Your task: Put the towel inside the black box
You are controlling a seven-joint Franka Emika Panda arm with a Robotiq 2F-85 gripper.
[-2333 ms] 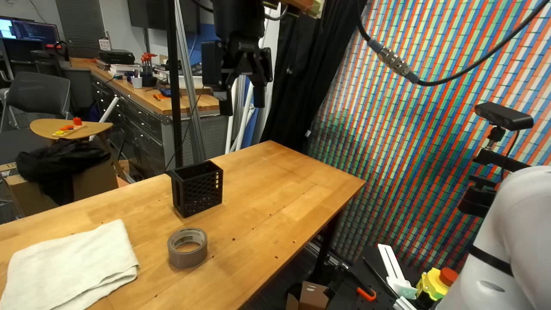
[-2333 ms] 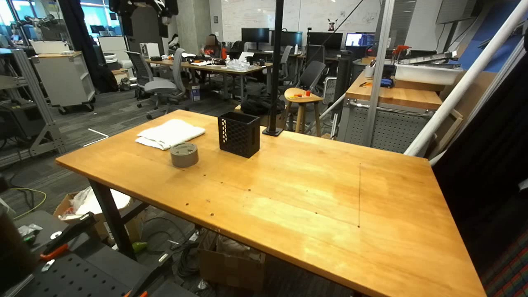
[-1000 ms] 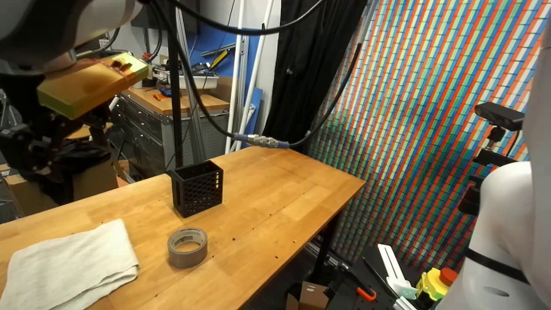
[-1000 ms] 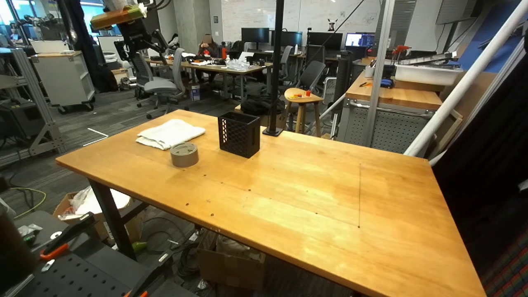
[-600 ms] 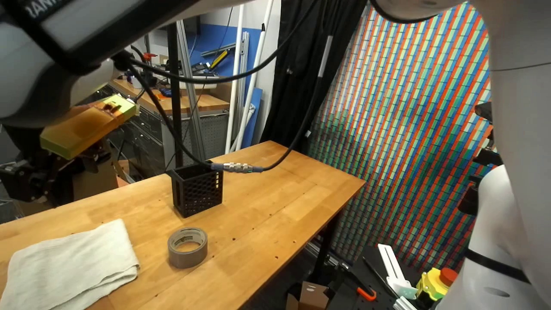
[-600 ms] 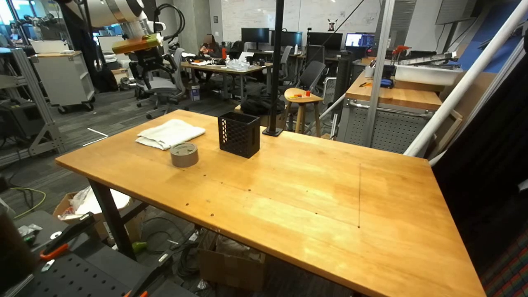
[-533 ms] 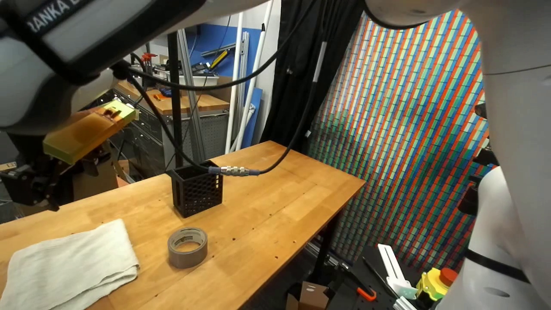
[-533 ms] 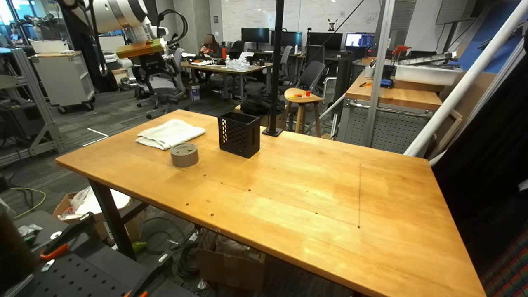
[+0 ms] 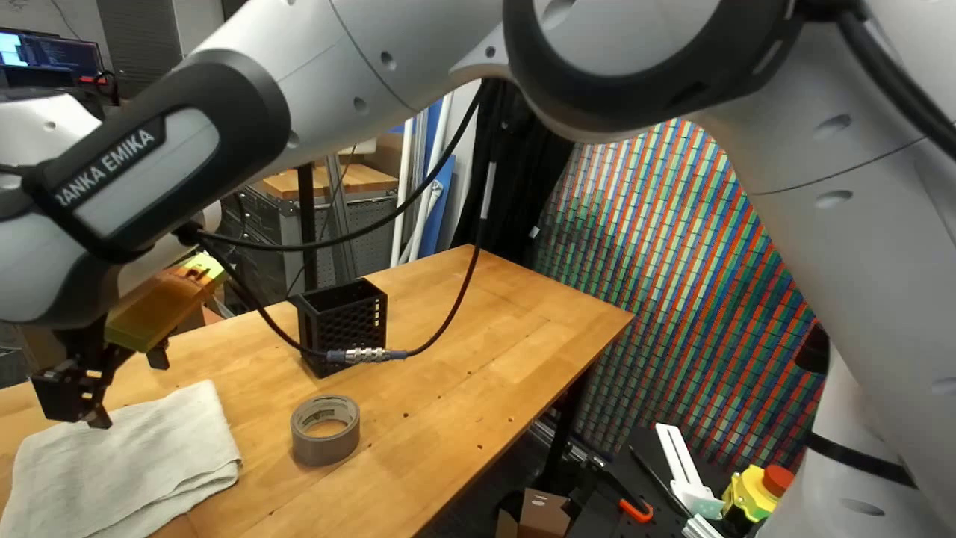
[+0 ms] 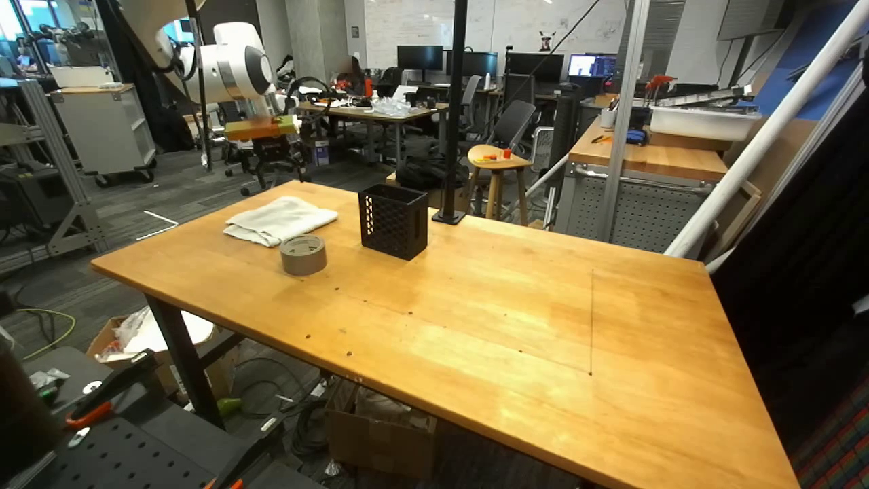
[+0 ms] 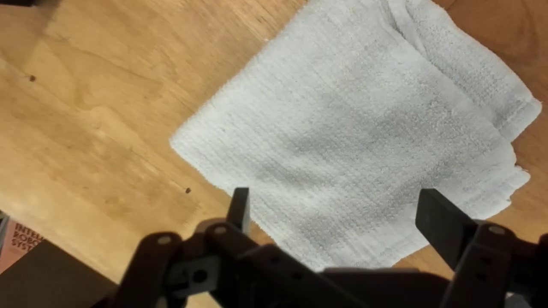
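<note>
A folded white towel (image 9: 127,471) lies flat at one end of the wooden table; it also shows in an exterior view (image 10: 280,219) and in the wrist view (image 11: 342,115). The black box (image 9: 342,323) is an open-topped lattice bin standing upright on the table, and it also shows in an exterior view (image 10: 394,223). My gripper (image 9: 128,388) hangs above the towel, fingers pointing down. In the wrist view my gripper (image 11: 334,192) is wide open, with towel seen between and below its fingers and nothing held.
A roll of grey tape (image 9: 326,441) lies between the towel and the table's long edge, also in an exterior view (image 10: 303,257). A black pole (image 10: 455,115) stands at the table edge by the box. The arm's cable (image 9: 448,314) hangs in front of the box.
My arm has swung from high up across to the towel's end of the table and come down above the towel. The gripper stays open. Towel, box and tape have not moved.
</note>
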